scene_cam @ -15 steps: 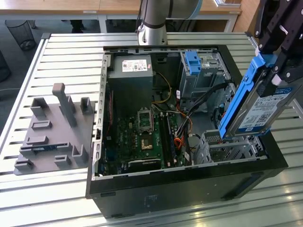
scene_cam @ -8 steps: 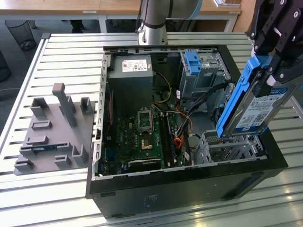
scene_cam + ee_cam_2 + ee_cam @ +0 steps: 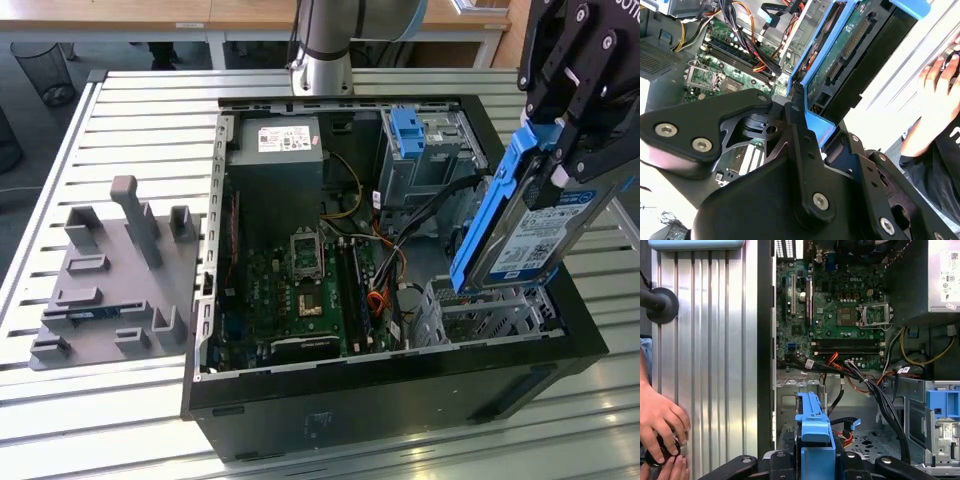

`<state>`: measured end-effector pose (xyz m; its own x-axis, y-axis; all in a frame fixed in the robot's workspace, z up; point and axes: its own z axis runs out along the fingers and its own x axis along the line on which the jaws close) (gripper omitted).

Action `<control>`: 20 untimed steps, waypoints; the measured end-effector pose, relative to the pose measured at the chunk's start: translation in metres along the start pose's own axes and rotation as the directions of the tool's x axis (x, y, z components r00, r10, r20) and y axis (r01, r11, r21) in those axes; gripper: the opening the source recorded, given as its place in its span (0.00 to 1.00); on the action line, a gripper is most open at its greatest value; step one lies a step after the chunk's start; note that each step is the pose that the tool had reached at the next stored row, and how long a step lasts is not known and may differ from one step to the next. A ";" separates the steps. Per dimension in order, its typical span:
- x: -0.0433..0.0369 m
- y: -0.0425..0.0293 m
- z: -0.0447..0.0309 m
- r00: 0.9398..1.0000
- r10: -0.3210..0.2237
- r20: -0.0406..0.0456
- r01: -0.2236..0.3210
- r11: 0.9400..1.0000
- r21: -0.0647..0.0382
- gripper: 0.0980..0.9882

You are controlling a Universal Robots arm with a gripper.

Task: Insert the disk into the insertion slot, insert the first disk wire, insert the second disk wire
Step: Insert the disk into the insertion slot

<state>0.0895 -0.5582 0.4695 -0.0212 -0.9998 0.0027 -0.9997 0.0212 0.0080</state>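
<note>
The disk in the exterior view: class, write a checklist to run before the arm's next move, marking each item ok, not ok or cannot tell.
1. The gripper shut on the disk: ok.
2. Disk over the insertion slot: ok, lower end just above it.
3. Disk level with the slot: not ok, tilted steeply.
4. The black cables clear of the slot: cannot tell.
5. The person's hand outside the computer case: ok.

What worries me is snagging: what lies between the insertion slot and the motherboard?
In the exterior view, a loose bundle of black and orange cables lies between the insertion slot and the motherboard.
</note>
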 end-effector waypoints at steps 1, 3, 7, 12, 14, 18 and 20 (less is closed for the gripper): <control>-0.0003 0.0001 0.0010 1.000 0.000 0.000 0.000 1.000 0.000 0.30; -0.0009 0.0002 0.0030 1.000 0.000 0.000 0.000 1.000 0.000 0.30; -0.0025 0.0006 0.0065 1.000 0.000 0.000 0.000 1.000 0.000 0.30; -0.0044 0.0008 0.0127 1.000 0.001 0.000 -0.001 1.000 0.000 0.30; -0.0049 0.0009 0.0150 1.000 0.001 0.000 -0.001 1.000 0.000 0.30; -0.0059 0.0010 0.0183 1.000 0.001 0.000 -0.001 1.000 0.000 0.30; -0.0061 0.0012 0.0195 1.000 0.001 0.000 -0.001 1.000 0.000 0.30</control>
<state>0.0882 -0.5522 0.4500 -0.0217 -0.9998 0.0024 -0.9997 0.0217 0.0077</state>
